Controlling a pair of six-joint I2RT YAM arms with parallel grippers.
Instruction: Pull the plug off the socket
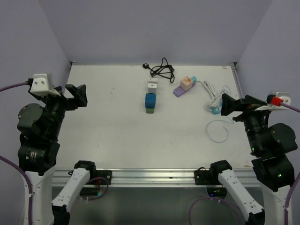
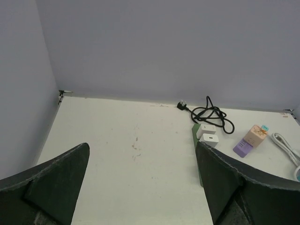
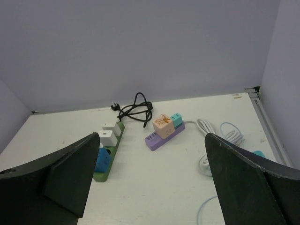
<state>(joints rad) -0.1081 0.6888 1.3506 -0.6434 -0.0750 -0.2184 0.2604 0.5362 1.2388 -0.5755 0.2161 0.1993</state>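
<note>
While both arms sit back at the table's side edges, the left gripper (image 2: 143, 146) and right gripper (image 3: 152, 137) gape wide, holding nothing. Mid-table, the green socket strip (image 1: 149, 111) carries two white plugs (image 3: 106, 138) and a blue plug (image 1: 150, 100) (all seated). A purple strip (image 1: 178, 92) lies just right, a black cord (image 1: 161, 70) coils behind it, and a white cable (image 1: 215, 96) lies near the right gripper.

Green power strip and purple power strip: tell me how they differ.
The green power strip carries two white plugs and a blue plug; the purple power strip carries a peach cube and a teal plug. The green trails a black cord, the purple a white cord. Both lie flat.
</note>
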